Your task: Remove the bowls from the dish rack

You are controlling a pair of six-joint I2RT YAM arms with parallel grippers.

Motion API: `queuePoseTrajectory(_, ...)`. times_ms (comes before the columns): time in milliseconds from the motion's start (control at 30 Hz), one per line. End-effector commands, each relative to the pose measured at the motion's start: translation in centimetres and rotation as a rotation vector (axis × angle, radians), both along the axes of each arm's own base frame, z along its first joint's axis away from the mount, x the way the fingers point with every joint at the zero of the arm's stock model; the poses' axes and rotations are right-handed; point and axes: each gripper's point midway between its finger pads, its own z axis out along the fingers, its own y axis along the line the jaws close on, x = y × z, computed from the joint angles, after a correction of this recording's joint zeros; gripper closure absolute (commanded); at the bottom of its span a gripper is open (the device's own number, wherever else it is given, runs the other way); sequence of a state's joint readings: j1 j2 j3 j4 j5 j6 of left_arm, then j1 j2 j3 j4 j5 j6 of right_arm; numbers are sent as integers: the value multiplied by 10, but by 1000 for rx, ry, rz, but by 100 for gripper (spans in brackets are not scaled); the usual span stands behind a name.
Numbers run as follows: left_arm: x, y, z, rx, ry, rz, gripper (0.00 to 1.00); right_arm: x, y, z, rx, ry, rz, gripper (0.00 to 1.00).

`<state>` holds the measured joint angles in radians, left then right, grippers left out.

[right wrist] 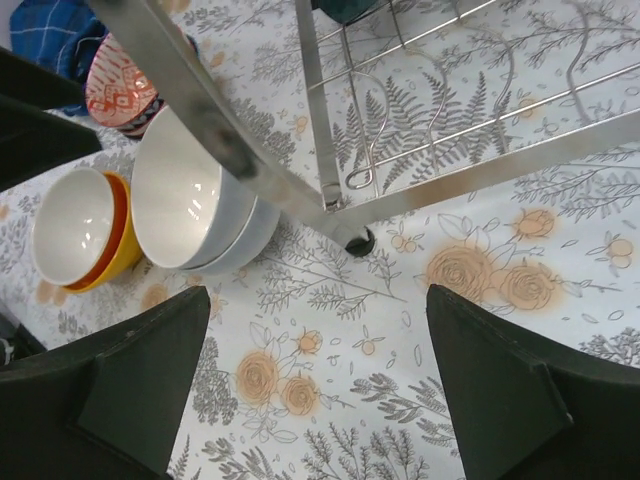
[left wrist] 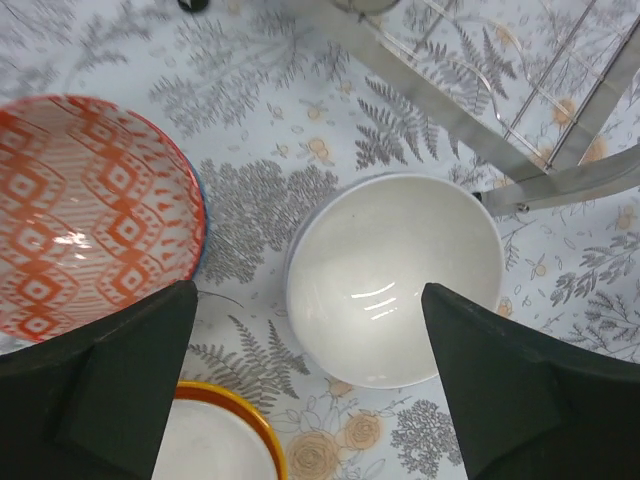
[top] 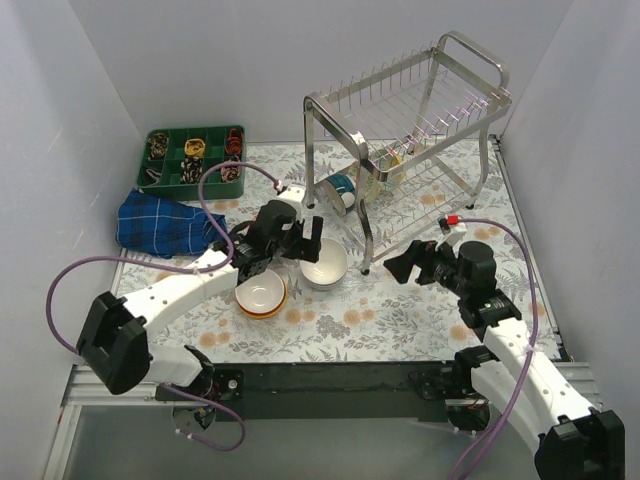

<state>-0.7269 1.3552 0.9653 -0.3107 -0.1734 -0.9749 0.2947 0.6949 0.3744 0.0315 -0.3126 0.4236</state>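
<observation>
The steel dish rack (top: pixel 420 120) stands at the back right. A teal bowl (top: pixel 340 187) and a leaf-patterned bowl (top: pixel 385 165) sit in its lower tier. On the table, a white bowl (top: pixel 325 265) sits stacked in a pale grey one, beside a cream bowl stacked in an orange one (top: pixel 262 295). My left gripper (left wrist: pixel 308 300) is open and empty above the white bowl (left wrist: pixel 395 290), the red-white bowl (left wrist: pixel 85 215) and the orange bowl (left wrist: pixel 215 440). My right gripper (right wrist: pixel 318 300) is open and empty over bare table by the rack's front leg (right wrist: pixel 320 120).
A green compartment tray (top: pixel 195 155) sits at the back left, with a blue plaid cloth (top: pixel 160 222) in front of it. White walls close in the table on the left, back and right. The rack's frame bar (right wrist: pixel 200 110) crosses the right wrist view.
</observation>
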Motion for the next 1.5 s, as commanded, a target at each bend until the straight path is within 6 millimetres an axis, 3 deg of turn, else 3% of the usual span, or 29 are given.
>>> queuePoseTrajectory(0,13,32,63,-10,-196,90,2,39,-7,50,-54,-186,-60,1)
queuePoseTrajectory(33,14,38,65,7,-220,96,2,49,-11,43,-78,-162,-87,1)
queuePoseTrajectory(200,12,67,63,8,-290,171,2,84,-15,61,-72,-241,-116,1)
queuePoseTrajectory(233,10,70,61,7,-297,182,2,92,-17,57,-78,-239,-127,1)
queuePoseTrajectory(267,11,73,62,-2,-318,193,2,101,-18,66,-75,-279,-135,1)
queuePoseTrajectory(300,8,78,52,14,-311,200,2,110,-20,74,-76,-298,-143,1)
queuePoseTrajectory(333,7,82,55,13,-331,216,2,121,-24,67,-82,-280,-142,2)
queuePoseTrajectory(400,7,86,53,31,-346,219,2,138,-25,80,-69,-327,-131,1)
queuePoseTrajectory(433,8,91,53,50,-354,237,2,148,-27,70,-62,-312,-119,2)
queuePoseTrajectory(500,10,96,51,77,-359,250,2,166,-31,84,-31,-370,-131,1)
queuePoseTrajectory(533,11,98,53,85,-364,258,2,177,-36,71,-31,-340,-127,1)
queuePoseTrajectory(700,11,101,52,93,-372,270,2,220,-41,66,-14,-356,-118,1)
queuePoseTrajectory(800,12,103,52,103,-382,273,2,243,-36,56,13,-345,-85,1)
queuePoseTrajectory(833,12,103,51,108,-382,272,2,251,-35,44,19,-331,-72,1)
queuePoseTrajectory(867,12,103,50,114,-381,272,2,261,-35,53,33,-353,-73,2)
queuePoseTrajectory(933,13,104,46,128,-373,274,2,275,-37,40,37,-340,-79,2)
queuePoseTrajectory(967,13,104,45,134,-372,271,2,284,-38,46,48,-354,-82,1)
queuePoseTrajectory(1000,14,104,45,134,-372,273,2,295,-38,31,61,-323,-70,1)
queuePoseTrajectory(1067,14,103,45,129,-374,269,2,306,-36,33,72,-332,-59,1)
queuePoseTrajectory(1100,14,102,43,129,-373,264,2,311,-36,21,72,-312,-57,2)
queuePoseTrajectory(1167,14,102,43,132,-372,263,2,321,-37,21,72,-321,-59,1)
queuePoseTrajectory(1233,14,102,41,136,-368,260,2,328,-37,8,79,-298,-57,2)
queuePoseTrajectory(1467,14,102,39,140,-364,256,2,339,-19,-8,131,-266,52,2)
